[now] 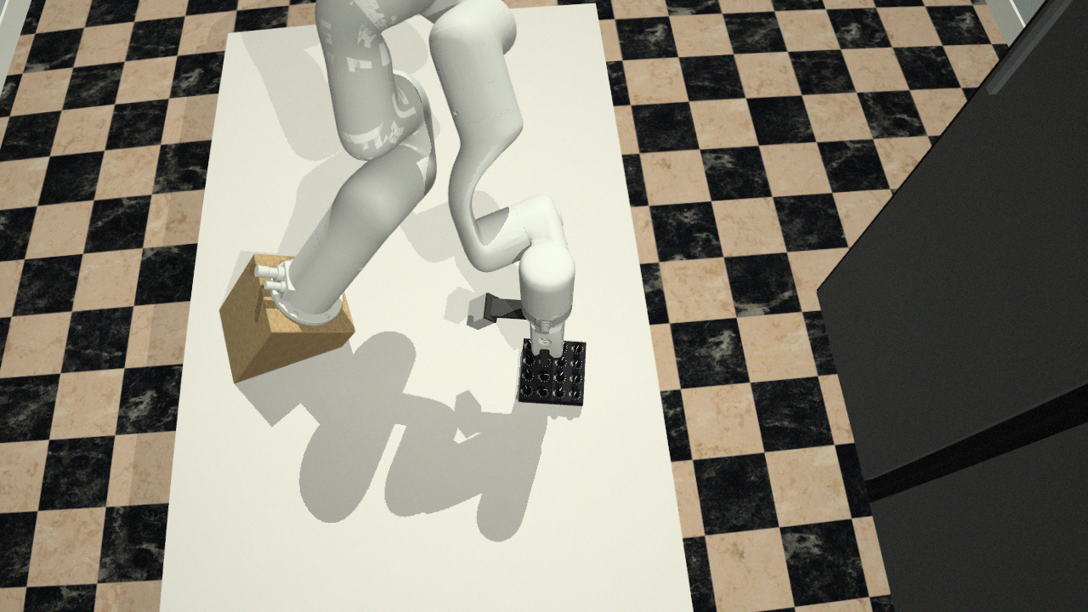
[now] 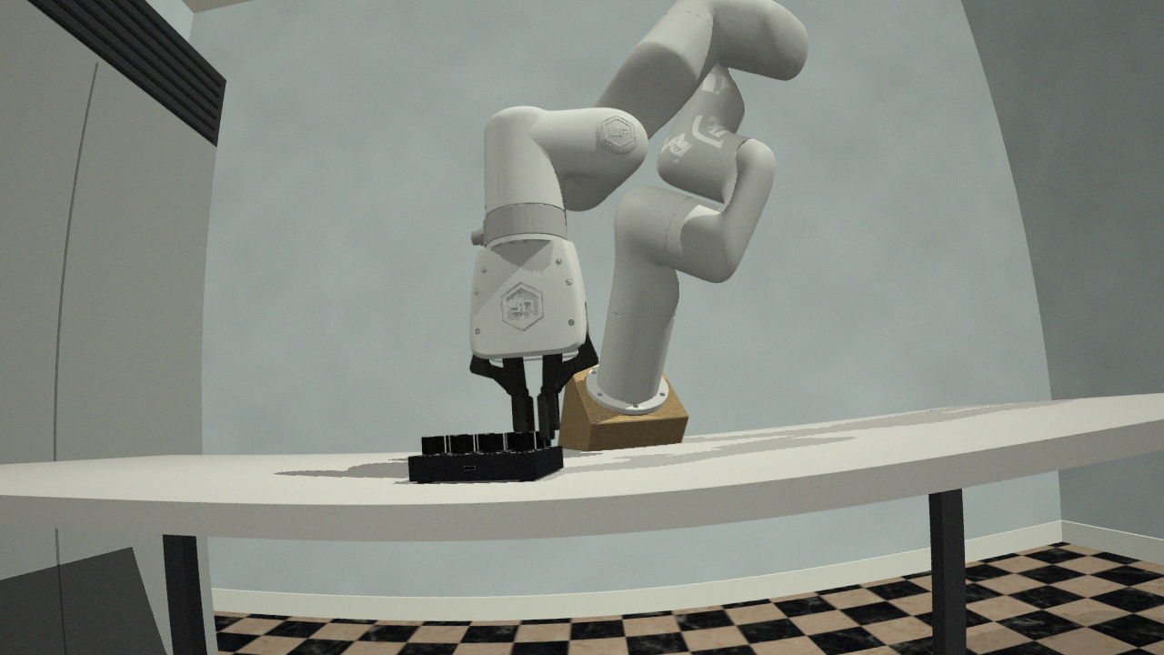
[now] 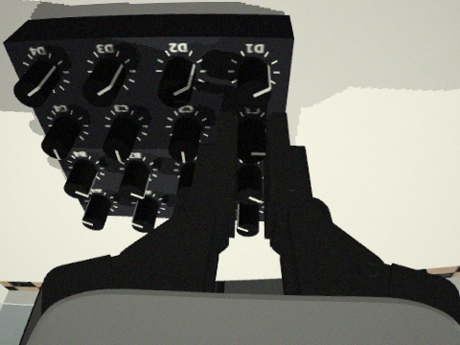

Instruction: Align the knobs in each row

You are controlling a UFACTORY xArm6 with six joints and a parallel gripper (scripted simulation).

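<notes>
The black knob box (image 1: 551, 402) (image 2: 508, 468) (image 3: 158, 27) stands flat on the table. My gripper (image 2: 537, 419) (image 3: 251, 139) points down, its fingers shut on knob C1 (image 3: 251, 139), one on each side. In the wrist view C1's line points right; the lines of C2 (image 3: 186, 134), C3 (image 3: 122, 136) and C4 (image 3: 62, 134) point down, toward the rear. Row D's lines, as on D1 (image 3: 251, 77), point right. B1 (image 3: 249, 182), B3 (image 3: 135, 178) and B4 (image 3: 81, 176) point right; A1 (image 3: 246, 218), A3 (image 3: 145, 215) and A4 (image 3: 97, 212) point left. The left finger hides A2 and most of B2.
The socket (image 2: 468, 468) is on the box's rear side. Neighbouring knobs stand close around the fingers. The arm's wooden base block (image 1: 304, 346) (image 2: 622, 434) stands on the white table (image 1: 426, 563) (image 2: 732, 488), well away from the box.
</notes>
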